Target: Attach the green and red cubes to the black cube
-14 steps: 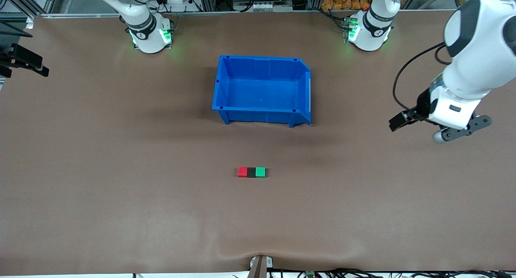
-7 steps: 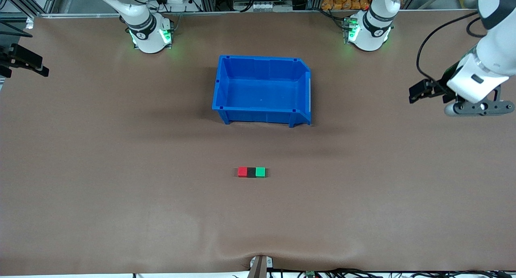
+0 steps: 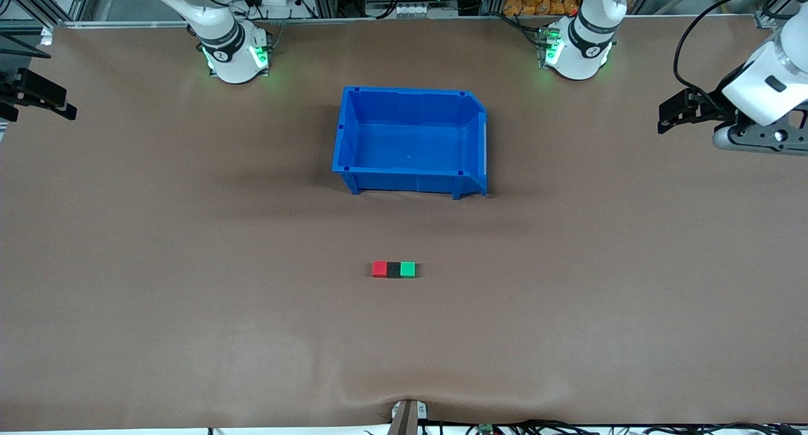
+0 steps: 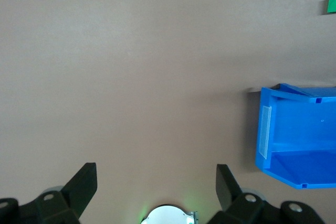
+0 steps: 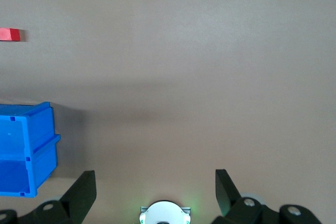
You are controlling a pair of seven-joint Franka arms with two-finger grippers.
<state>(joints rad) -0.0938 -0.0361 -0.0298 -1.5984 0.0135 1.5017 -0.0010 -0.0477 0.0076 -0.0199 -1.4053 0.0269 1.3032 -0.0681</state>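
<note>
The red cube [image 3: 379,269], the black cube [image 3: 394,269] and the green cube [image 3: 408,269] lie touching in one row on the brown table, black in the middle, nearer to the front camera than the blue bin. My left gripper [image 3: 670,116] is open and empty, up in the air over the left arm's end of the table. In the left wrist view [image 4: 156,182] its jaws stand wide apart and the green cube [image 4: 332,5] shows at the edge. My right gripper [image 3: 38,97] waits open and empty over the right arm's end; its wrist view [image 5: 156,184] shows the red cube [image 5: 9,34].
The blue bin [image 3: 346,138] stands empty at mid-table between the cube row and the arm bases; it also shows in the left wrist view [image 4: 265,140] and the right wrist view [image 5: 44,140]. A small fixture [image 3: 407,416] sits at the table's front edge.
My left arm has drawn back and up, away from the cubes toward its own end of the table. The three cubes and the right arm have not moved.
</note>
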